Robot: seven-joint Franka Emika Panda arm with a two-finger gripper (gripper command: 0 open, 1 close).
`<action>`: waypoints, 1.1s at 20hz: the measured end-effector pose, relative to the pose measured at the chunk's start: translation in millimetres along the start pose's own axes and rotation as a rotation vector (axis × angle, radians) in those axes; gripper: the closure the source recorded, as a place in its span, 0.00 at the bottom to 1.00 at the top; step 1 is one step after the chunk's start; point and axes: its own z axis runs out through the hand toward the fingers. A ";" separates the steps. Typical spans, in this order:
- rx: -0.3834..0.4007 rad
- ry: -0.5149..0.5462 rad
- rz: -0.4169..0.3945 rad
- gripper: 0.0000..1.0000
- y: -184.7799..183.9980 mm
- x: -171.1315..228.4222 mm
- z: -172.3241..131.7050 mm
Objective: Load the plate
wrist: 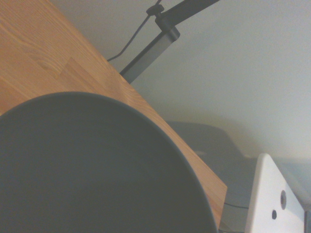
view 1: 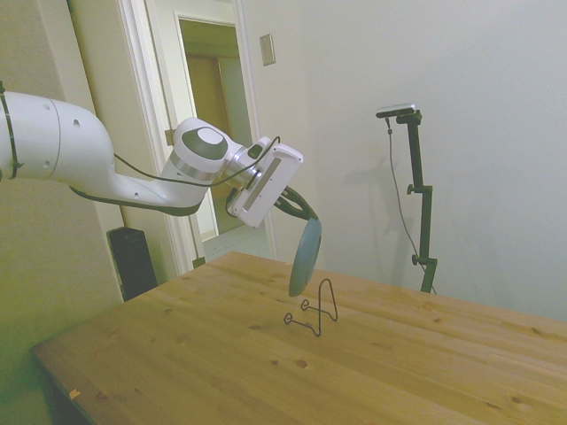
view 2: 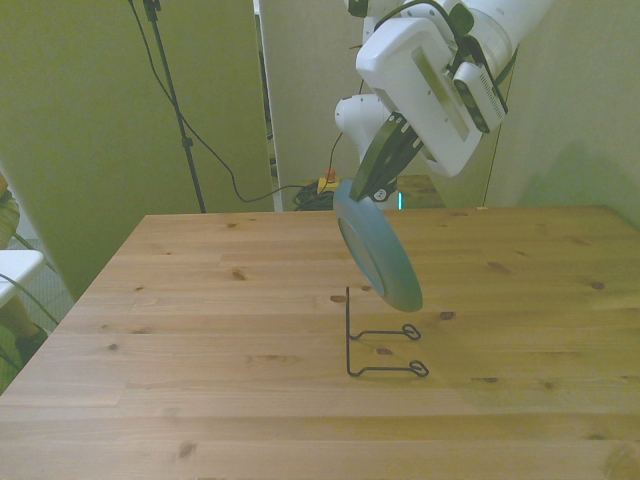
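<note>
Hanging on edge in the air, the plate (view 1: 306,257) is pinched by its upper rim in the gripper (view 2: 372,186), whose fingers are closed onto it. It sits above the middle of the worktop (view 1: 195,354), well in from every edge, with its lower rim just over the small black wire stand (view 2: 378,345) and not yet touching it. The plate leans slightly instead of hanging plumb. The step in hand looks like the final approach before seating the plate in the stand. The next move probably calls for lowering the rim into the gap between the upright loop and the two feet, keeping the tilt matched to the stand, then opening only once the wire carries the plate.
</note>
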 end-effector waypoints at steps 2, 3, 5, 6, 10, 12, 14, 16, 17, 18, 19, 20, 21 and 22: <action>-0.022 0.015 0.019 1.00 0.9 0.2 0.6; -0.033 0.025 0.028 1.00 1.2 0.2 1.0; -0.049 0.042 0.038 1.00 0.1 -0.4 1.1; -0.056 0.051 0.041 1.00 -1.2 -0.7 0.5; -0.066 0.087 0.050 1.00 -13.7 -5.7 -4.2; -0.065 0.096 0.050 1.00 -21.4 -10.6 -4.7; -0.066 0.101 0.048 1.00 -25.9 -14.7 -4.0; -0.082 0.117 0.031 1.00 -27.0 -15.9 -3.2; -0.089 0.122 0.026 1.00 -26.3 -15.6 -3.3; -0.097 0.125 0.022 1.00 -25.1 -15.4 -3.1; -0.102 0.126 0.018 1.00 -23.9 -15.2 -2.5; -0.105 0.126 0.016 1.00 -23.3 -15.5 -1.6; -0.108 0.126 0.011 1.00 -22.8 -16.0 -0.5; -0.112 0.127 0.005 1.00 -22.8 -16.6 0.5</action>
